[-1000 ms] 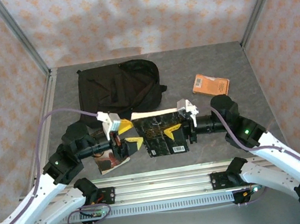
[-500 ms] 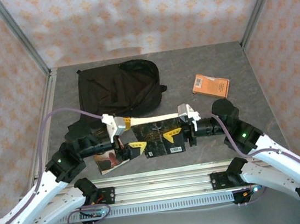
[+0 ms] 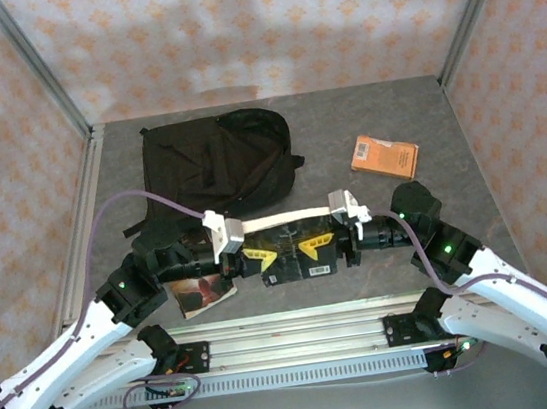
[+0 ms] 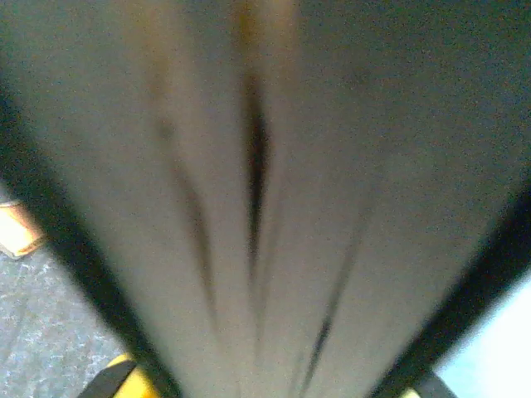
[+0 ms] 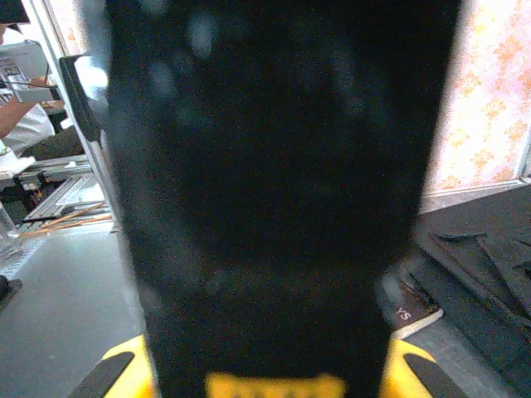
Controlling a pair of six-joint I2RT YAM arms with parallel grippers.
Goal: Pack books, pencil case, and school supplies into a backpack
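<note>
- The backpack [image 3: 218,166] lies at the table's [image 3: 343,120] 11 o'clock.
- The black-grey book [image 3: 286,238], at the backpack's 5 o'clock, is held between both claws.
- The left claw [image 3: 258,258] is clamped tight on its 9 o'clock edge; the right claw [image 3: 317,247] pinches its 3 o'clock edge.
- The orange booklet [image 3: 384,156] lies at 2 o'clock.

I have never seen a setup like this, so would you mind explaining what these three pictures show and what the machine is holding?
These are two white robot arms bolted at the near edge of a grey table. The wide picture comes from a fixed camera above and behind them; the two blurry close-ups come from a camera on each wrist. On the table lie a large soft black fabric backpack, a thin orange booklet and a dark paperback with a reddish cover. Between the arms is a black paperback book: the left tool and the right tool are each shut on one side of it.
</note>
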